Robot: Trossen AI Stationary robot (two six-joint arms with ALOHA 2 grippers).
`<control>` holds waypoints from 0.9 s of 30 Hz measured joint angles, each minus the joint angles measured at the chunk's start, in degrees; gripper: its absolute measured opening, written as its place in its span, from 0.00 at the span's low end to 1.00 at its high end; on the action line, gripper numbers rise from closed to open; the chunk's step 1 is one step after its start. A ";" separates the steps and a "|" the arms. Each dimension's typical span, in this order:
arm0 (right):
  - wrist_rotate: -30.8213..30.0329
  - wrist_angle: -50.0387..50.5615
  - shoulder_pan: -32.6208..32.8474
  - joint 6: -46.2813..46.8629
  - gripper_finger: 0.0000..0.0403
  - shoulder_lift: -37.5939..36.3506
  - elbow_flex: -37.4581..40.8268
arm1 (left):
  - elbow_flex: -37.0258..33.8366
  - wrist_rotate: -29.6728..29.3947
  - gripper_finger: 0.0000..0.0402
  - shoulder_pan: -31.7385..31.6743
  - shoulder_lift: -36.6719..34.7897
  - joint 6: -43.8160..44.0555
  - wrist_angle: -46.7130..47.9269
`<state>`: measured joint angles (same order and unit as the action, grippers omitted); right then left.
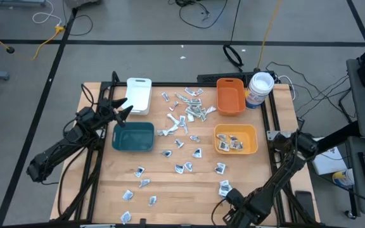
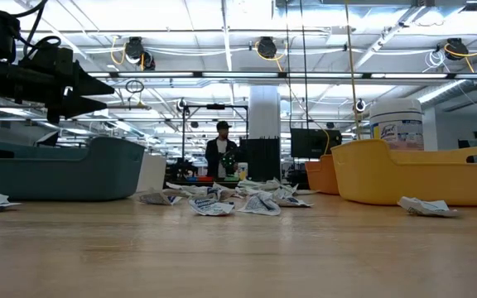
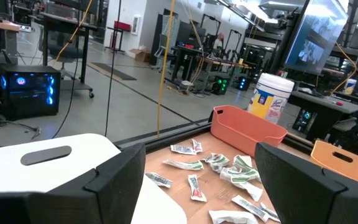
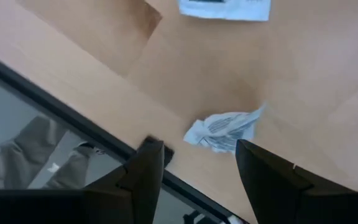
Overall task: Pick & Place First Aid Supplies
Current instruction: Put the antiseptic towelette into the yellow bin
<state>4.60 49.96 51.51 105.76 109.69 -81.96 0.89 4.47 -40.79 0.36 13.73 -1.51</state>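
The desk [image 1: 170, 180] is a wooden top framed by dark rails. Taking the teal bin [image 1: 133, 137] as landmark: the white bin [image 1: 139, 95] sits just beyond it toward the far edge, the orange bin [image 1: 230, 95] well across at the far edge with a white-lidded tub [image 1: 259, 89] beside it, and the yellow bin [image 1: 236, 139] level with the teal bin on the opposite side, holding a few packets.

The first aid supplies [image 1: 189, 109] lie scattered between the teal bin and the orange bin, thinning toward the near edge, where bare wood leaves open room.

The left tool [image 1: 123, 112] hovers over the teal bin's far rim, beside the white bin, fingers spread and empty. The right tool [image 1: 228, 197] sits far from the teal bin at the near desk edge, fingers spread around nothing, a crumpled packet [image 4: 224, 131] just ahead of them.
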 joint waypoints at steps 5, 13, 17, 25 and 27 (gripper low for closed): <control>-0.07 -0.07 0.00 0.07 0.48 1.11 0.21 | 0.00 0.00 0.76 -0.01 0.01 0.00 0.01; -0.21 -4.43 -0.02 3.86 0.48 1.14 3.33 | 0.00 0.00 0.76 -0.01 0.02 0.00 0.01; -0.28 -4.56 -0.02 4.52 0.47 1.14 4.29 | -0.01 0.00 0.76 0.00 0.01 0.00 0.01; 0.03 -5.55 0.00 3.33 0.23 1.11 5.73 | 0.00 0.00 0.76 0.00 0.01 0.00 0.01; 0.15 -5.64 0.00 2.80 0.14 1.05 6.04 | 0.00 0.00 0.76 -0.01 0.02 0.00 0.01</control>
<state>4.75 44.31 51.51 108.57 110.74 -75.92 0.89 4.47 -40.80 0.38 13.74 -1.50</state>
